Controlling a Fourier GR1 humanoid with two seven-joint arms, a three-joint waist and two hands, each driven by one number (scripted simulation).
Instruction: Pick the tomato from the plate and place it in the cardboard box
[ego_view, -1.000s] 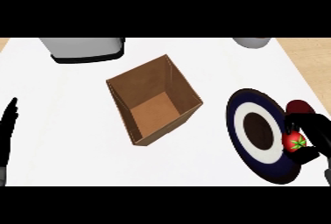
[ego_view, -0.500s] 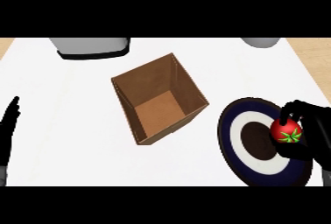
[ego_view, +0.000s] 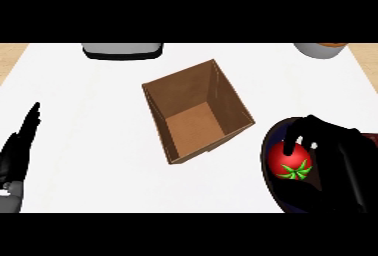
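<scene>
Two hands in frame. Left hand at lower left edge, fingers straight, resting. Cardboard box centre, open, nothing in it. Lower right: my right hand curled round the tomato, over the plate. I'd say grasp done; carry and drop left.

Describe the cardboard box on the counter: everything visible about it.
The cardboard box is brown, open at the top with no flaps showing, and looks like plain card. Four walls slope in towards a lighter brown floor, which shows nothing inside. It stands upright on the white counter, turned at an angle to the counter's edges, near the middle of the view. Nothing touches it: the dark plate with the tomato lies just to its right, and neither hand reaches it.
</scene>
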